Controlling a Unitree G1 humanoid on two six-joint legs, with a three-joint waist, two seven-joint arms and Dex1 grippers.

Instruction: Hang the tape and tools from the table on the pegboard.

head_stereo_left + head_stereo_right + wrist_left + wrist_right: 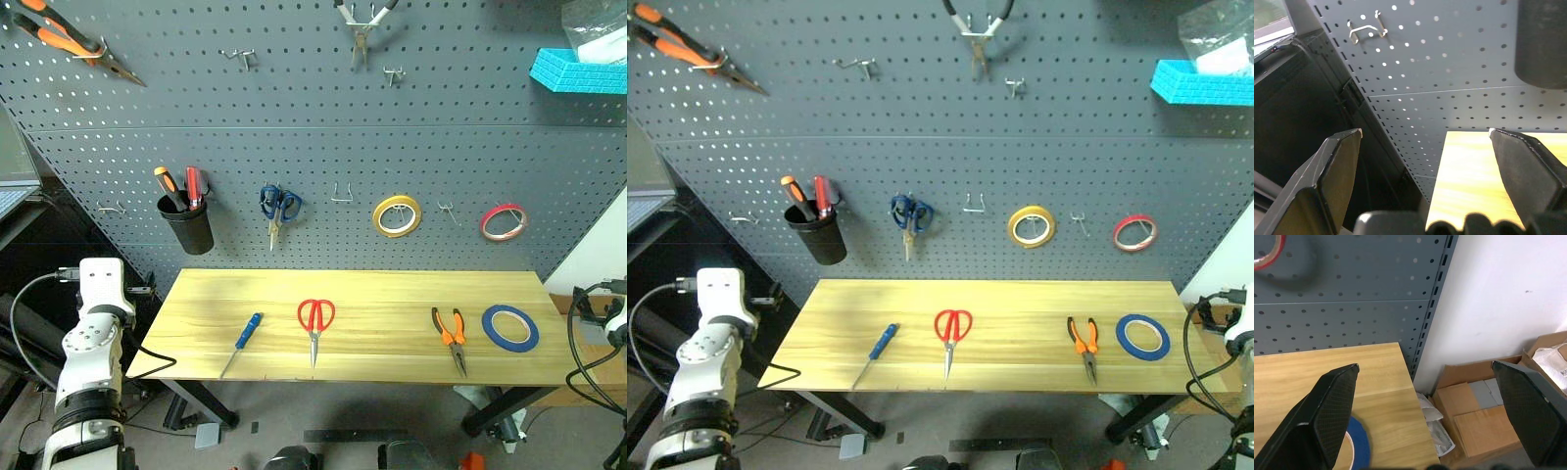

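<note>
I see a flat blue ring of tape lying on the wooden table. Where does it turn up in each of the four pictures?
Left eye view: blue tape lies at the table's right end, beside the orange pliers.
Right eye view: same spot, right of the pliers.
Left wrist view: not in it.
Right wrist view: part of the ring shows beside a black finger.
Shared landmark: the red-pink roll on the pegboard above it.

Head stereo above table (392,294); wrist close-ups.

Bare table (392,294) behind tools; free hook (341,194).
</note>
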